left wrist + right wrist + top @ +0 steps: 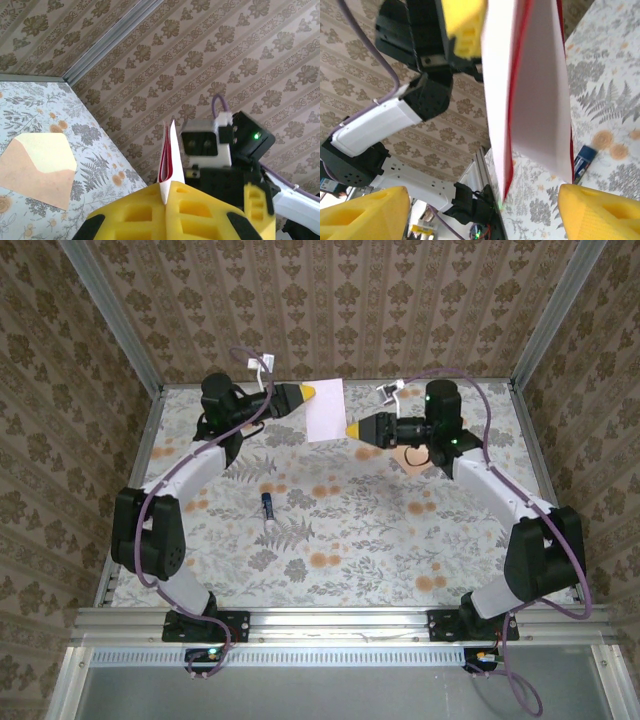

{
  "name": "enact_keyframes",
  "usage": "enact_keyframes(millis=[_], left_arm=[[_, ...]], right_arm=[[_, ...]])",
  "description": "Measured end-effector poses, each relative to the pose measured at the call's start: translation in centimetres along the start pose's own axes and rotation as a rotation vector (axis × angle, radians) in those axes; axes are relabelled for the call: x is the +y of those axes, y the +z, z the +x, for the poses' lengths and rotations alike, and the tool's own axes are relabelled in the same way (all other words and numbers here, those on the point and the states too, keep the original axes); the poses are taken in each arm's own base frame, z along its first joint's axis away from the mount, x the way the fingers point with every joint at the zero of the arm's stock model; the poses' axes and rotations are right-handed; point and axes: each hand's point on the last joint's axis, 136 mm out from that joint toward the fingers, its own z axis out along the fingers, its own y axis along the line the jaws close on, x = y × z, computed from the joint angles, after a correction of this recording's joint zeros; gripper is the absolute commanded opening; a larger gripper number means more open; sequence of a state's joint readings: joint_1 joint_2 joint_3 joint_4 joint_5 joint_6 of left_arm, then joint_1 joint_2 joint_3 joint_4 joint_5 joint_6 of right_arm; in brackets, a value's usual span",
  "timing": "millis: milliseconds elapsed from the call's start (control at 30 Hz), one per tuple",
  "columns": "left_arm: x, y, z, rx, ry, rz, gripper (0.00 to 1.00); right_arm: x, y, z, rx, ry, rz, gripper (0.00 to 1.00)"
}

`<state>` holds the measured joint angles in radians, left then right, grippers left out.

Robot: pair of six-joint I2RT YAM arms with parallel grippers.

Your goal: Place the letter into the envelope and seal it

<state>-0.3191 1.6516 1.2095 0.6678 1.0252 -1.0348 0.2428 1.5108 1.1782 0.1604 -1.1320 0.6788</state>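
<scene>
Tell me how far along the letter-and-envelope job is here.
Done: the letter, apparently folded, is held above the table. In hand: the left end effector pinches its edge; the right end effector stands open beside it. Left: the envelope lies on the table, flap open, so inserting and sealing remain.

Bright, even light; faint shadows; close objects blurred in wrist views.

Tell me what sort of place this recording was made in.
Probably a staged robot test cell rather than a real room: patterned wallpaper panels set in an aluminium frame box in a floral-covered table, and the left arm and right arm are bolted to a rail at its near edge.
</scene>
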Motion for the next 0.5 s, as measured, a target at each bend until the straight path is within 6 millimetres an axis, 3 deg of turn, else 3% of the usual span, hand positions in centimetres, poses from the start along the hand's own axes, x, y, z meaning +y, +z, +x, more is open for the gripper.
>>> enact_keyframes(millis=[200, 500], left_arm=[[-1.1, 0.1, 0.6, 0.011, -0.001, 0.023, 0.00], [-2.6, 1.0, 2.0, 0.063, -0.010, 0.075, 0.00]], right_arm=[[0.5, -0.2, -2.8, 0.000, -0.108, -0.004, 0.81], [-3.6, 1.3, -2.1, 0.054, -0.026, -0.009, 0.82]])
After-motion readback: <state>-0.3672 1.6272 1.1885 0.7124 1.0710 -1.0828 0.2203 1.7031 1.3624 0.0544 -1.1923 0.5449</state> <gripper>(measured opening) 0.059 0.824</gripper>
